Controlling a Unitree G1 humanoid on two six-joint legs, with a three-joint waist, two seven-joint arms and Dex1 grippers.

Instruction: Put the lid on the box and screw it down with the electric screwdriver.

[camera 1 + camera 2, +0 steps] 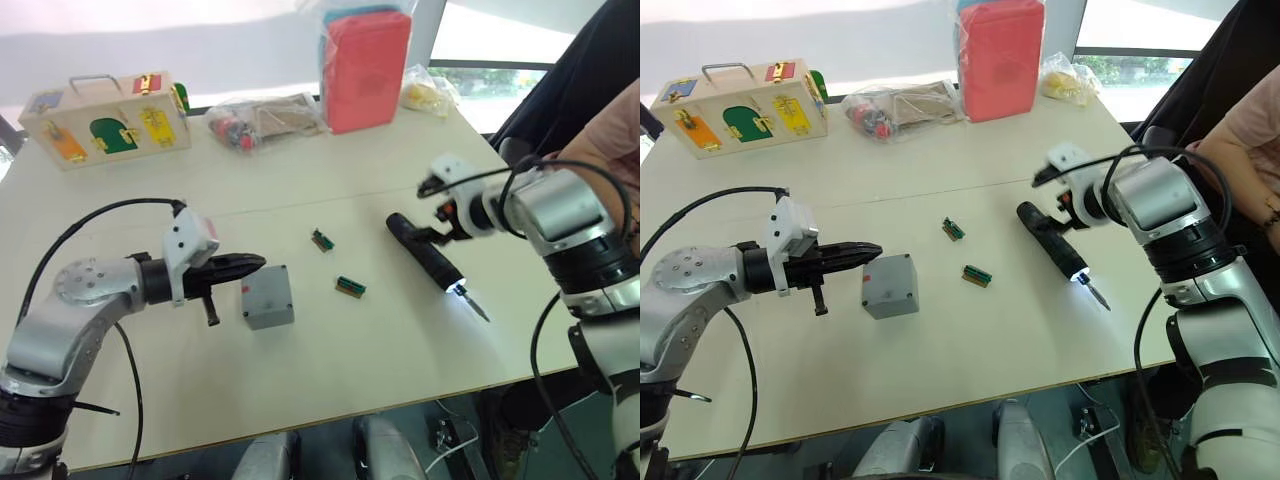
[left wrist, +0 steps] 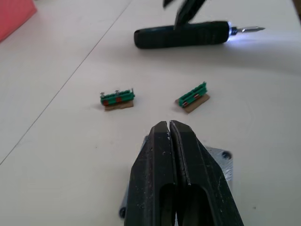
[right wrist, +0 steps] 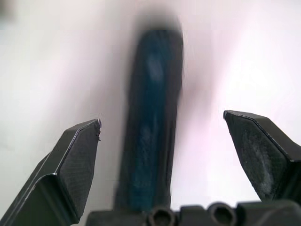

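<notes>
While the table (image 1: 330, 370) lies bare toward its near edge, the box (image 1: 268, 297) sits lidded just off my closed left hand (image 1: 250, 264); my right hand (image 1: 432, 225) spreads open over the electric screwdriver (image 1: 428, 256).

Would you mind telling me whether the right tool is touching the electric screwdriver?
Apart: in the right wrist view, both fingers stand open, with table showing between each and the electric screwdriver.

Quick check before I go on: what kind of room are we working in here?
Probably a lab or test room. A pale table carries practice items: a wooden latch box, a grey box, an electric screwdriver and two small green parts. A window is behind.
</notes>
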